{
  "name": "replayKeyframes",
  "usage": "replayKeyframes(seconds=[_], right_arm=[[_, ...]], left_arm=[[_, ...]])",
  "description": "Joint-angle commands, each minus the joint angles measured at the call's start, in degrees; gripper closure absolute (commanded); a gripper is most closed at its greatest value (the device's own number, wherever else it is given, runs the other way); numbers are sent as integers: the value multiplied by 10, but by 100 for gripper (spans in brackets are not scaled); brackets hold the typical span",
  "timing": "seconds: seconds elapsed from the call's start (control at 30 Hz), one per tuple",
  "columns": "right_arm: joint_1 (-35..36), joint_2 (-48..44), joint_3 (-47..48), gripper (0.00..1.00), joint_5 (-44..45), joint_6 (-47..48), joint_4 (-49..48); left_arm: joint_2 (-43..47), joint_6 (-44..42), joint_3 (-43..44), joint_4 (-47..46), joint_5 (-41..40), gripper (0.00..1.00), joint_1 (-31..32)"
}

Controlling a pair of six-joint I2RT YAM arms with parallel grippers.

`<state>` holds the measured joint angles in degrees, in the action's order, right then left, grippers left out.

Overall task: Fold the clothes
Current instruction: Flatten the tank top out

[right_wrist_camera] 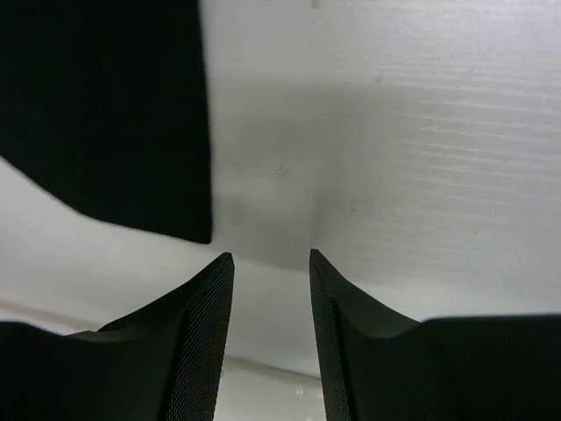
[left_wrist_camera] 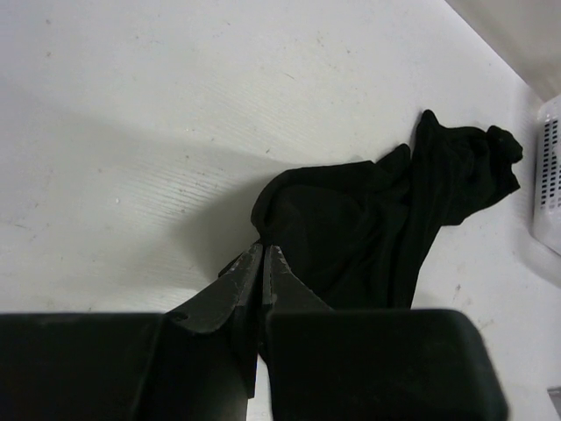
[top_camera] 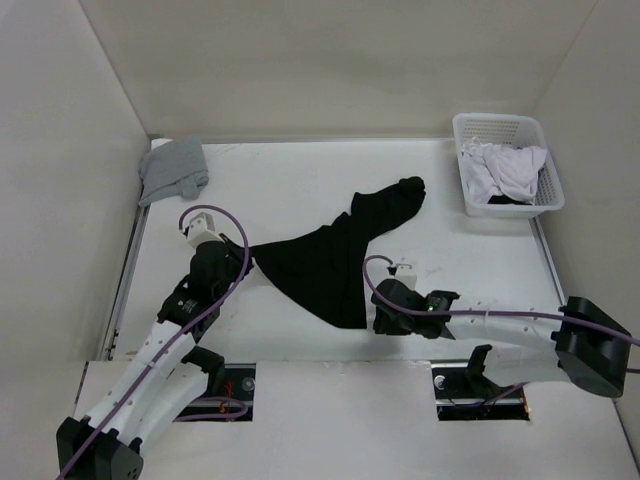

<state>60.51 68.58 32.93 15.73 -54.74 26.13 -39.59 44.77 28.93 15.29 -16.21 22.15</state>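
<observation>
Left pincer (left_wrist_camera: pixel 263 250) clamps the top's (top_camera: pixel 335 262) corner; right pincer (right_wrist_camera: pixel 271 257), jaws apart, should pinch the hem ahead-left, keeping fabric taut.

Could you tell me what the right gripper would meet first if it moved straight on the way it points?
Probably the bare table, straight ahead of its open fingers; the black top lies just beside that line, though depth is unclear.

Edge of the black tank top (left_wrist_camera: pixel 368 228) clamped tight by the left gripper (left_wrist_camera: pixel 264 254), fabric bunched and drawn out toward the upper right across the white table (left_wrist_camera: pixel 131 105), white basket (left_wrist_camera: pixel 550 175) glimpsed at the right edge
</observation>
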Motion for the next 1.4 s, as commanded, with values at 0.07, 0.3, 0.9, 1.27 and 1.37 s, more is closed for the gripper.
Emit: replayKeyframes(seconds=[0.07, 0.3, 0.9, 1.27, 1.37], right_arm=[[-35, 42, -16, 55, -11, -56, -155], [-16, 99, 11, 60, -20, -68, -159], [60, 140, 74, 63, 68, -130, 31], [60, 161, 85, 68, 45, -117, 11], [62, 173, 85, 71, 33, -115, 8]], left_arm=[[-3, 1, -12, -32, 10, 98, 7], [-5, 2, -19, -45, 17, 98, 13], [4, 7, -31, -67, 27, 98, 13], [7, 4, -35, -71, 30, 98, 7], [5, 4, -35, -75, 30, 98, 7]])
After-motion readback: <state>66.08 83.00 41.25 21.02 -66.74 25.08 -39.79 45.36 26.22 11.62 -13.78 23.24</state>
